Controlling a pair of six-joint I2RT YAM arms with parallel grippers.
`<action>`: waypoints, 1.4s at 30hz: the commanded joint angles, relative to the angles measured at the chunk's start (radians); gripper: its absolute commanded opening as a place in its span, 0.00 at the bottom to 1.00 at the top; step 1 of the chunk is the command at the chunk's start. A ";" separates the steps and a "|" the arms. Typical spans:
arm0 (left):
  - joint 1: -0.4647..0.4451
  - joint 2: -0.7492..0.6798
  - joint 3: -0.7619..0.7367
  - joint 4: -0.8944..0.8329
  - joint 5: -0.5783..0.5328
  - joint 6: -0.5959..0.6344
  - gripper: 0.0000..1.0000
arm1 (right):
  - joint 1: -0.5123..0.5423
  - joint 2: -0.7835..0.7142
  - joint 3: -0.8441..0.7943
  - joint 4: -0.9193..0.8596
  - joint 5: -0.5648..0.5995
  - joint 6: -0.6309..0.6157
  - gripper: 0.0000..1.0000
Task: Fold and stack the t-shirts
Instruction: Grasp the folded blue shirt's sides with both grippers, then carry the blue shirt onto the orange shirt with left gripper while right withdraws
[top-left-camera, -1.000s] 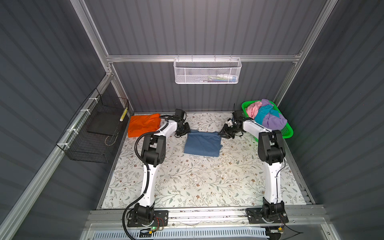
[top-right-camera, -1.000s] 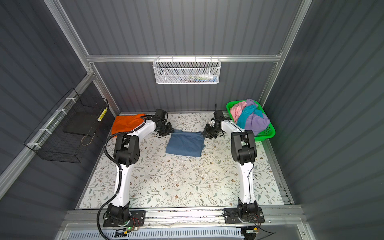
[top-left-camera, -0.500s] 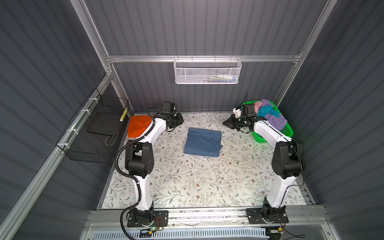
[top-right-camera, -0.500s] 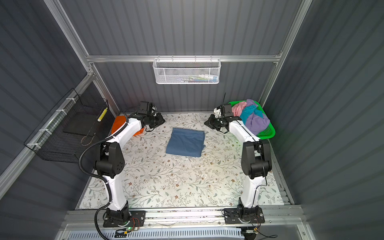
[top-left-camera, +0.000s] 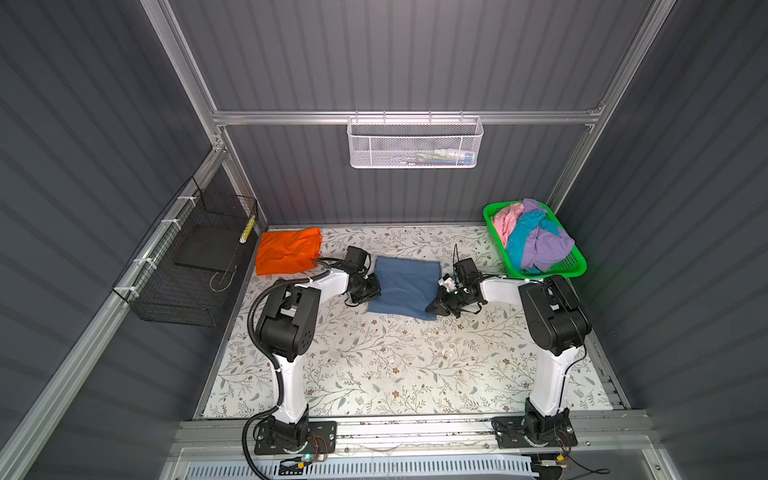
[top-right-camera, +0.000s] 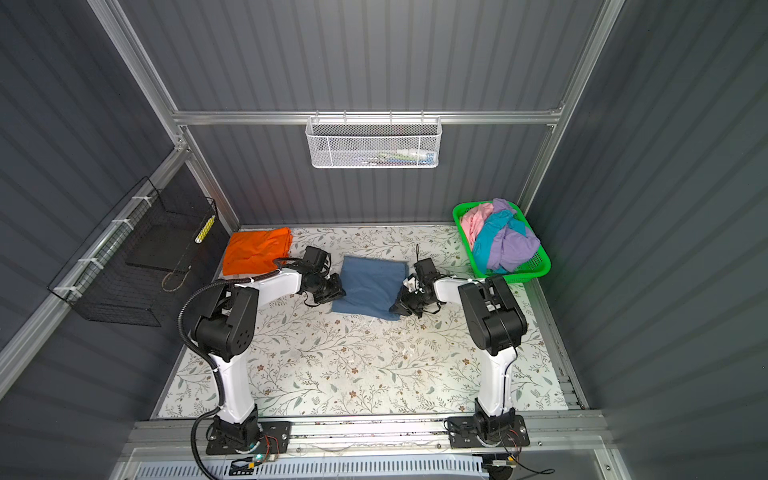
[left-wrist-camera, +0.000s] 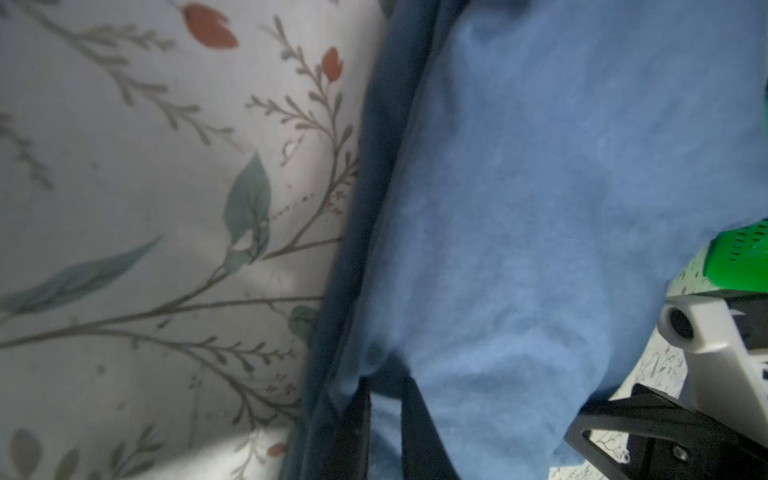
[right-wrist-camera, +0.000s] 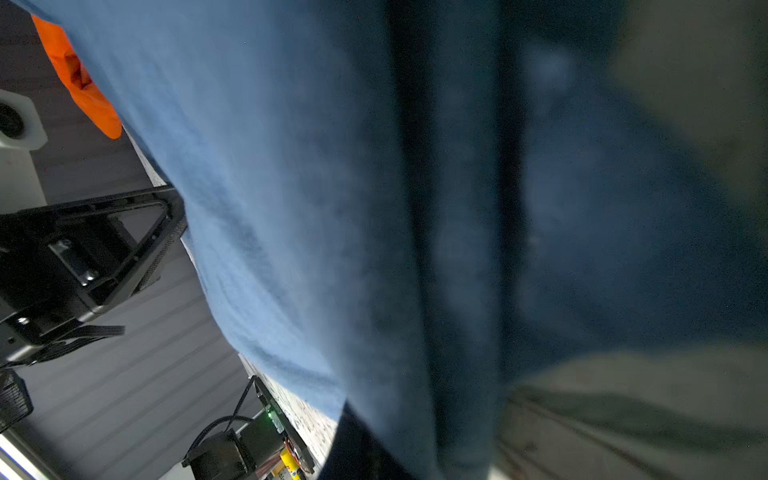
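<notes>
Pinching on the right side only: the left gripper (top-left-camera: 374, 291) has its jaws still part open at the left edge of the folded blue t-shirt (top-left-camera: 405, 286), flat on the floral table (top-left-camera: 395, 361), and the right gripper (top-left-camera: 433, 306) is clamped on its near right corner. Danger, I reckon: grab only the top layer and the fold spills open on the lift, or an uneven carry drops it crooked on the orange t-shirt (top-left-camera: 288, 250). No brand, label or lettering readable anywhere
</notes>
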 joint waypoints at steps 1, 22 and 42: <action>-0.031 -0.032 -0.073 -0.039 -0.005 -0.018 0.15 | -0.028 0.019 0.018 0.011 0.005 -0.027 0.00; -0.002 -0.137 -0.034 -0.147 -0.091 0.062 0.33 | -0.045 0.049 0.432 -0.186 0.020 -0.146 0.00; 0.038 0.094 0.022 0.019 -0.096 0.047 0.00 | -0.036 0.033 0.354 -0.167 0.007 -0.139 0.00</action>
